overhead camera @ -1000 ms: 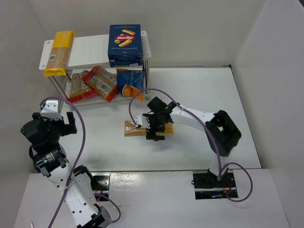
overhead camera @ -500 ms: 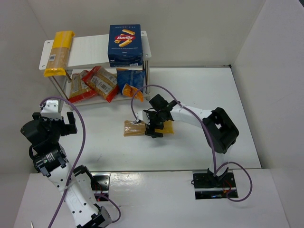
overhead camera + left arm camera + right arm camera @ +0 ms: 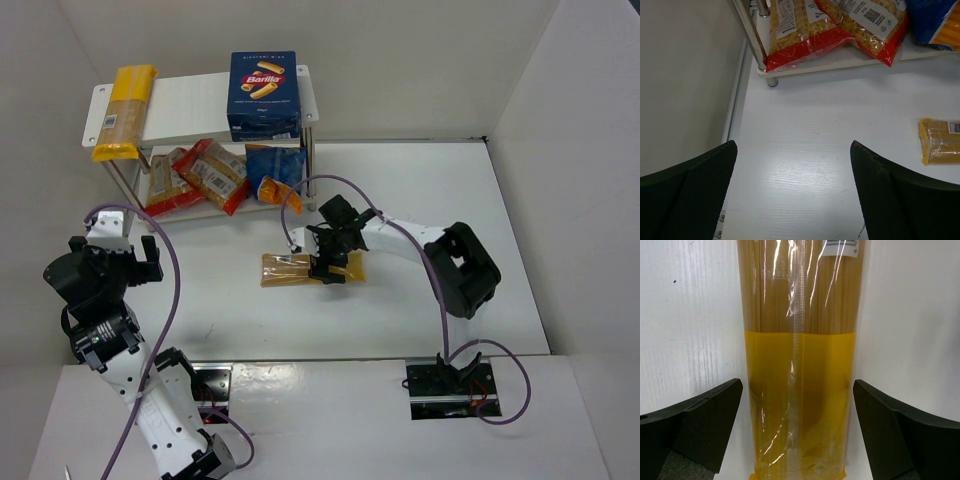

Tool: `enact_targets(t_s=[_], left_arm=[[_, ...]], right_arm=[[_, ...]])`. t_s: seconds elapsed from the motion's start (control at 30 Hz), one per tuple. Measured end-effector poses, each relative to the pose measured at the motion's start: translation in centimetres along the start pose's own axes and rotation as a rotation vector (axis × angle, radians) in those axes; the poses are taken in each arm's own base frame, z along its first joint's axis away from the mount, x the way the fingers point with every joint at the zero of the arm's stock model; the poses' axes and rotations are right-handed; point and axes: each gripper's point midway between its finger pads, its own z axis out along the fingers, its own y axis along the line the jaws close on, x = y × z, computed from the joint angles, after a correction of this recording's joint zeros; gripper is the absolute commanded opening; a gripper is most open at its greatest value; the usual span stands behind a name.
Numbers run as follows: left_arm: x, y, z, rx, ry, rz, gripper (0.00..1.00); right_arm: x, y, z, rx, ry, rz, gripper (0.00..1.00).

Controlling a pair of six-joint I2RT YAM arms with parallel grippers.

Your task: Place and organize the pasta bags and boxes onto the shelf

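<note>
A long yellow spaghetti bag (image 3: 287, 269) lies flat on the table in front of the shelf (image 3: 190, 98); it also shows in the right wrist view (image 3: 799, 360) and the left wrist view (image 3: 941, 141). My right gripper (image 3: 332, 258) is open, low over the bag's yellow end, one finger on each side, not touching. On the top board lie another spaghetti bag (image 3: 125, 110) and the blue Barilla box (image 3: 264, 94). The lower board holds red-orange bags (image 3: 200, 177) and a blue bag (image 3: 272, 173). My left gripper (image 3: 118, 255) is open and empty at the far left.
White walls close in the table on the left, back and right. The shelf's metal leg (image 3: 752, 35) stands near the left wall. A purple cable (image 3: 300, 195) loops from the right arm near the shelf's right end.
My right gripper has shifted slightly toward the shelf, settling over the spaghetti bag's yellow end. The bag and my left arm have not moved.
</note>
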Motion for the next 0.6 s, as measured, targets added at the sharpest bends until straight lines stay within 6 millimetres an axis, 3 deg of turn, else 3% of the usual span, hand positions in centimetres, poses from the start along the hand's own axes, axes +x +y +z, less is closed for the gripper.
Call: enact_targets(t_s=[0.17, 0.6], left_arm=[[0.0, -0.1, 0.0, 0.007, -0.002, 0.000, 0.99], [0.0, -0.2, 0.0, 0.009, -0.003, 0.000, 0.99]], right_arm=[[0.8, 0.3, 0.9, -0.024, 0.018, -0.001, 1.00], [0.7, 0.4, 1.6, -0.040, 0.027, 0.005, 0.99]])
